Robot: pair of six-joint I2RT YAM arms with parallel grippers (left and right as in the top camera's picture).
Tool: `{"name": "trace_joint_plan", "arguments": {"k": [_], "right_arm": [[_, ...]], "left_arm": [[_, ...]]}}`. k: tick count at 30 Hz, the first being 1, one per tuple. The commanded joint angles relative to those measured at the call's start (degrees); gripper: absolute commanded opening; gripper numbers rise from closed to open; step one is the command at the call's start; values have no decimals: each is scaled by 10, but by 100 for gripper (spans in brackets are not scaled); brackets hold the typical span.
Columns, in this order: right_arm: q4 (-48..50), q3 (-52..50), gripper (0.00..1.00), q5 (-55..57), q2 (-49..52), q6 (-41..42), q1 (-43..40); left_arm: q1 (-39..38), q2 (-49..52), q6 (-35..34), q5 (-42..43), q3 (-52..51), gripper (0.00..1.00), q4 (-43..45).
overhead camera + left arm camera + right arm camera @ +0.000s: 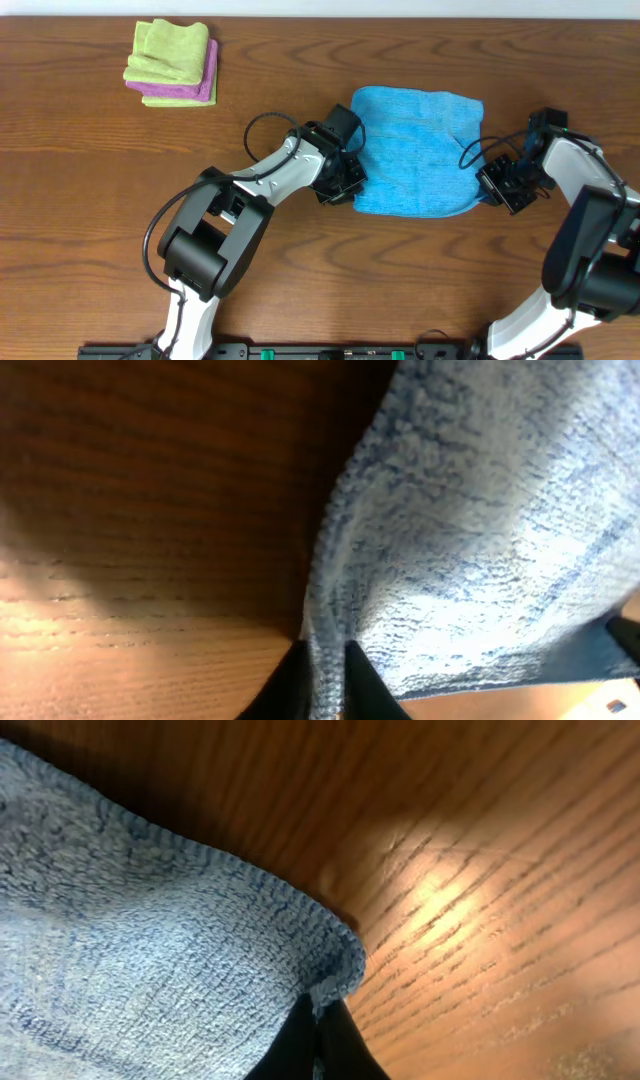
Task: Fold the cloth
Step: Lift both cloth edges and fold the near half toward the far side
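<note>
The sky-blue cloth (418, 150) lies spread out in the middle of the wooden table. My left gripper (345, 185) is at its near left corner and is shut on the cloth's edge, which shows pinched between the black fingers in the left wrist view (326, 670). My right gripper (490, 185) is at the near right corner, shut on that corner of the cloth (150, 960), which bunches up between the fingertips (318, 1020). The white tag is not in view.
A folded light green cloth (168, 50) lies on a folded purple cloth (205, 82) at the far left of the table (80, 200). A black cable loops by each wrist.
</note>
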Motion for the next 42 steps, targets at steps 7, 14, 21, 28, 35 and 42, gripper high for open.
{"name": "trace_joint_plan", "arguments": {"k": [7,14,21,28,35,42], "right_arm": [[-3,-1,1,-3,2,-6,2],[25,1,1,-25,2,-84,2],[35,2,1,-52,1,-103,2],[35,12,1,-59,-46,-107,2],[40,13,1,-52,-94,-107,2],[51,13,1,-41,-94,-107,7]], "left_arm": [[-1,9,-6,-5,9,6,23],[14,9,-16,3,16,6,45],[31,9,-16,6,21,6,26],[34,8,-20,25,41,6,21],[34,8,-29,39,57,6,12],[35,8,-29,37,57,6,13]]}}
